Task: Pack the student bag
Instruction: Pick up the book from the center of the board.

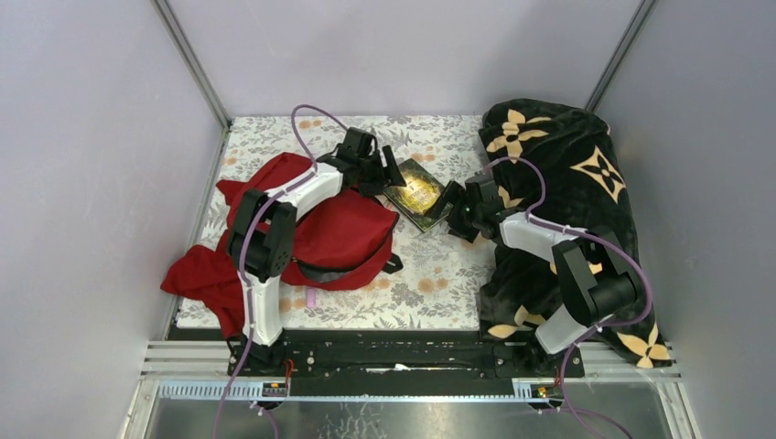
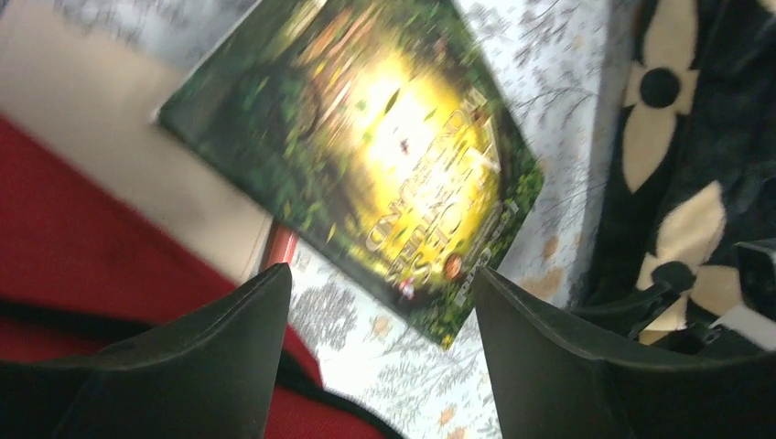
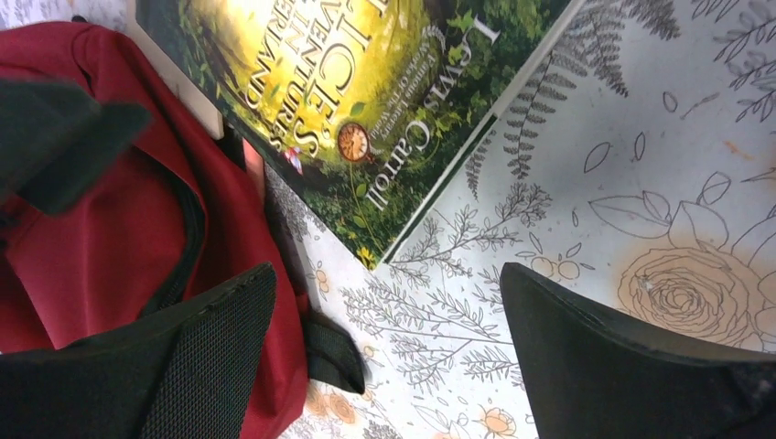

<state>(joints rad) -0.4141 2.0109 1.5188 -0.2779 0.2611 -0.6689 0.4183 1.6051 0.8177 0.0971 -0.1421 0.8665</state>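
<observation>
The student bag (image 1: 343,233), dark red with black straps, lies flat at the left-centre of the table. It also shows in the left wrist view (image 2: 73,256) and the right wrist view (image 3: 101,229). A book with a green and yellow cover (image 1: 419,192) lies just right of the bag, its left edge at the bag's rim. My left gripper (image 1: 384,174) is open and empty, hovering over the book's left edge (image 2: 366,155). My right gripper (image 1: 450,212) is open and empty, just above the table at the book's near right corner (image 3: 366,82).
A black blanket with tan flower motifs (image 1: 567,183) is heaped along the right side, under the right arm. A thin red cloth (image 1: 197,274) lies at the table's left edge. A black bag strap end (image 3: 334,352) lies on the floral tablecloth (image 1: 430,274).
</observation>
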